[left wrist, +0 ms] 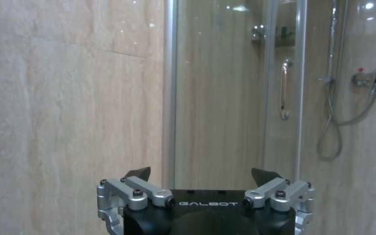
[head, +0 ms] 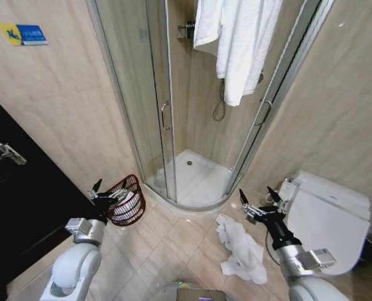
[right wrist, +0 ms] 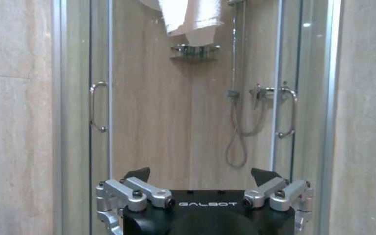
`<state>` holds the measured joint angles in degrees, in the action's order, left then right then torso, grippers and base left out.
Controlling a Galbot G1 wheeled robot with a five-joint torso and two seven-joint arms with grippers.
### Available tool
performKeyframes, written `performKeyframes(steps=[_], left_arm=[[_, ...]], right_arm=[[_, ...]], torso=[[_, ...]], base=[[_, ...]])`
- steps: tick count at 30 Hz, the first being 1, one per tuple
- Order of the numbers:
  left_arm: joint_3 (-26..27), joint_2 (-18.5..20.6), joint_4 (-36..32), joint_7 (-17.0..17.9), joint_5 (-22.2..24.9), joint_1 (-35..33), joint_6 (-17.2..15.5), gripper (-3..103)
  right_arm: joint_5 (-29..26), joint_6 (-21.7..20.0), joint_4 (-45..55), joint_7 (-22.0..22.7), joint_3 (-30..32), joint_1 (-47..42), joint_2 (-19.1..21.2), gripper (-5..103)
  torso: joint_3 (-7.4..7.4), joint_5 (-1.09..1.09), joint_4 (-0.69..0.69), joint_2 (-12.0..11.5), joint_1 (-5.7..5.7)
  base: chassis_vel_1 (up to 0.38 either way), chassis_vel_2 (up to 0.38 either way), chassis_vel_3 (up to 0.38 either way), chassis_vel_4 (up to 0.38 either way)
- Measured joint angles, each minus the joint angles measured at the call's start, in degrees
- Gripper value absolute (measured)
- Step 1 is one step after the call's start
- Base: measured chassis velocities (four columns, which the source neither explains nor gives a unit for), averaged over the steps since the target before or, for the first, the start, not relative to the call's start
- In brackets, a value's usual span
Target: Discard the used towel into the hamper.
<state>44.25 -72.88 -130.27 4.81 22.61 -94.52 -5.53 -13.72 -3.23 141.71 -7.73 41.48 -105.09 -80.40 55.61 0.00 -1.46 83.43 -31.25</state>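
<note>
You can read "GALBOT" in white on the black body of the left hand (left wrist: 201, 175) and again on the right hand (right wrist: 201, 175). The blue-and-yellow wall sign (head: 23, 34) has print you can't make out.

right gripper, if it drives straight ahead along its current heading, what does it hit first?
Probably the shower's back wall: the right gripper, open, aims through the open gap between the glass doors, near the hose. Depth is unclear; the doors sit close either side.
</note>
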Motion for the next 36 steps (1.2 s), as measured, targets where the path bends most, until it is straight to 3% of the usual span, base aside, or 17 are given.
performKeyframes(steps=[11,19,25,27,30,36], left_arm=[[0.0,-0.1,0.0,0.0,-0.1,-0.2,0.0,100],[0.4,-0.1,0.1,0.2,-0.2,-0.9,0.8,100],[-0.8,0.0,0.3,0.4,1.2,0.1,1.0,100],[-1.2,0.0,0.3,0.4,1.0,0.5,1.0,100],[-3.6,0.8,0.7,0.7,0.2,2.8,-0.6,100],[-4.9,1.2,1.4,0.5,-1.1,3.1,-1.3,100]], right_arm=[[0.0,0.3,0.0,-0.2,0.1,-0.1,0.0,100],[-2.3,-1.4,1.1,4.8,2.2,1.2,0.7,100],[-2.7,-3.9,1.5,6.9,2.1,7.5,0.2,100],[-2.6,-3.2,1.3,6.8,1.9,8.8,0.4,100],[-2.4,2.5,-2.1,6.0,2.4,12.8,1.1,100],[-2.9,9.6,-8.4,6.7,2.5,20.1,4.7,100]], torso=[[0.00,0.00,-0.01,0.0,0.00],[0.00,0.00,0.01,0.0,0.01],[0.00,0.00,0.00,0.0,0.01],[0.00,-0.01,0.00,0.0,0.01],[0.00,0.01,-0.01,0.0,0.01],[0.00,0.01,0.00,0.0,0.00]], base=[[0.033,0.036,0.032,0.039],[0.039,0.048,0.036,0.037],[0.000,0.000,0.000,0.000],[0.000,0.000,0.000,0.000],[0.000,0.000,0.000,0.000],[0.000,0.000,0.000,0.000]])
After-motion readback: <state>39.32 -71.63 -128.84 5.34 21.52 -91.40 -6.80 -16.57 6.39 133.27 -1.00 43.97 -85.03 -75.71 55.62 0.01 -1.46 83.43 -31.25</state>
